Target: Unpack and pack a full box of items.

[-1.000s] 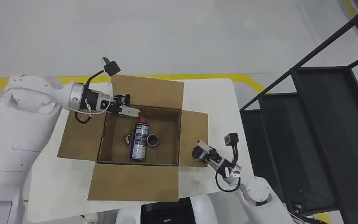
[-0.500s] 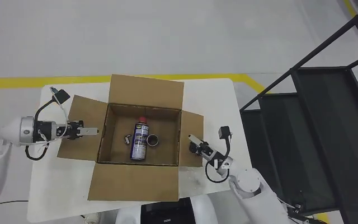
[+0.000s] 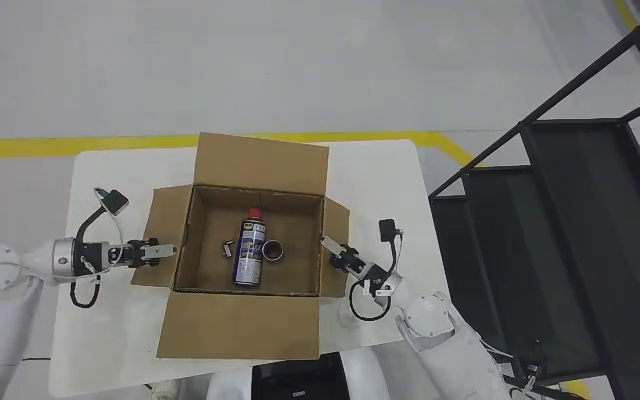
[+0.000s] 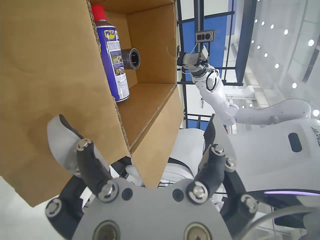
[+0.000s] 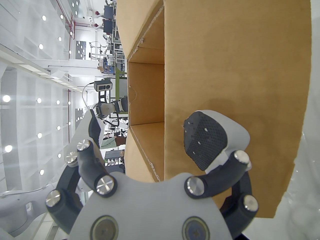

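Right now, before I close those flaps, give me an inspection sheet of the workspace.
surface: white table.
job's things: open cardboard box holding a spray can, a metal cylinder beside it, a small dark part.
clutter: perhaps clear film by the right flap; unclear.
grippers: left gripper, jaws open at the left flap; right gripper, jaws open at the right flap.
cables: black cable looped at each wrist.
surroundings: dark staircase, yellow floor line.
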